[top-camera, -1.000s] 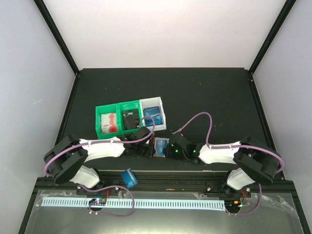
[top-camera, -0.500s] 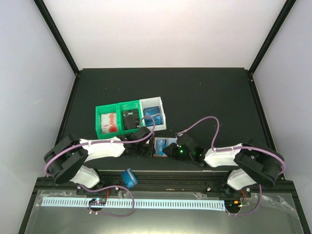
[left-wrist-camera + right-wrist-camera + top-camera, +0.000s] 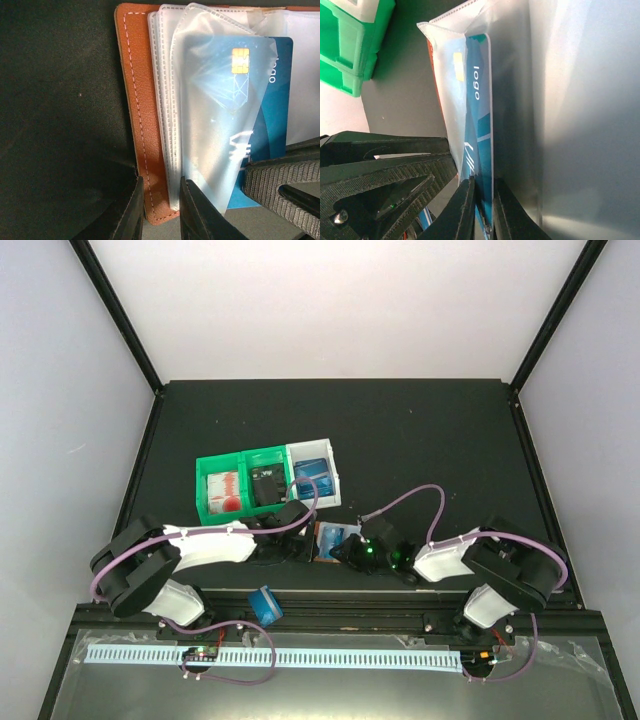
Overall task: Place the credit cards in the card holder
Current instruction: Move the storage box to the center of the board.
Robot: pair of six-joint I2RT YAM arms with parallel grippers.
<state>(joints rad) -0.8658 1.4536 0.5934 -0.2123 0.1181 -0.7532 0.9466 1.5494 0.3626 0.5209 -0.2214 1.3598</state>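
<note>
Left wrist: blue card part-sleeved, both pincers clamped

The left gripper pinches the leather edge of the open card holder, which lies just before the bins. The right gripper nips the near end of the blue card. This card sits partly in a clear pocket, long axis running away from the fingers, chip end farthest. The green bins hold a red-and-white card and a black card; the white bin holds a second blue card.
</note>
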